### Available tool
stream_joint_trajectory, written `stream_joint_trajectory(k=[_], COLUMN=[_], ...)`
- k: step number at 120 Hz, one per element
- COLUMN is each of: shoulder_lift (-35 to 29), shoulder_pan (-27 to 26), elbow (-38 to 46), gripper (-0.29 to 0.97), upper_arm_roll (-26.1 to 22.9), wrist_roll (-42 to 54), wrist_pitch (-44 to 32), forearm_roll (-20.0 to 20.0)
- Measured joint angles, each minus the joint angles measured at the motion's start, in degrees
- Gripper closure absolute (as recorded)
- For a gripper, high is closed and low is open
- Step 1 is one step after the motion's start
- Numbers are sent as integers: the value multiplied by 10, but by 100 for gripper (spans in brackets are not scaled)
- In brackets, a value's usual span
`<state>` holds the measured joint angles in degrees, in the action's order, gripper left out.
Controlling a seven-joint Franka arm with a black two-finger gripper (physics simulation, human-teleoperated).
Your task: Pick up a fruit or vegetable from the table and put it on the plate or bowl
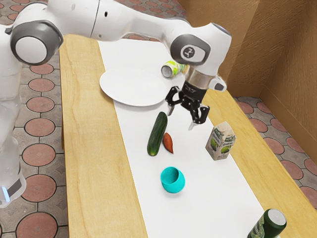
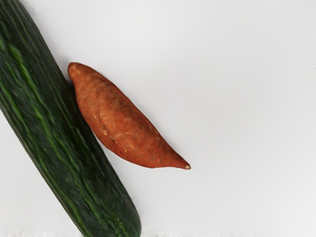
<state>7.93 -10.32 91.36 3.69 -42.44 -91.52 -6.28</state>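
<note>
A dark green cucumber (image 1: 157,134) lies on the white mat, with a small orange-brown sweet potato (image 1: 168,142) resting against its side. In the wrist view the cucumber (image 2: 59,133) and the sweet potato (image 2: 121,121) lie touching, side by side. A flat white plate (image 1: 133,86) sits farther back on the mat. My black gripper (image 1: 182,117) hangs open in the air above and a little behind the sweet potato, with nothing between its fingers.
A teal cup (image 1: 173,179) lies on its side in front of the vegetables. A milk carton (image 1: 220,141) stands toward the exterior view's right. A tipped can (image 1: 173,69) lies behind the plate and a green can (image 1: 267,225) stands at the front right. The wooden table (image 1: 94,163) borders the mat.
</note>
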Motion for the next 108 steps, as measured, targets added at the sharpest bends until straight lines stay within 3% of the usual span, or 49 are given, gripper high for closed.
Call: stream_joint_trajectory(k=[19, 34, 48, 81, 108], shoulder_lift=[-29, -18, -15, -2, -26], shoulder_pan=[-5, -4, -8, -11, -10], elbow=[72, 81, 84, 98, 144], gripper=[0, 0, 0, 0, 0], upper_arm_roll=[1, 0, 0, 0, 1], wrist_roll=[-106, -173, -226, -336, -396], wrist_pitch=[-42, -71, -86, -102, -115], forearm_roll=[-29, 42, 68, 45, 37])
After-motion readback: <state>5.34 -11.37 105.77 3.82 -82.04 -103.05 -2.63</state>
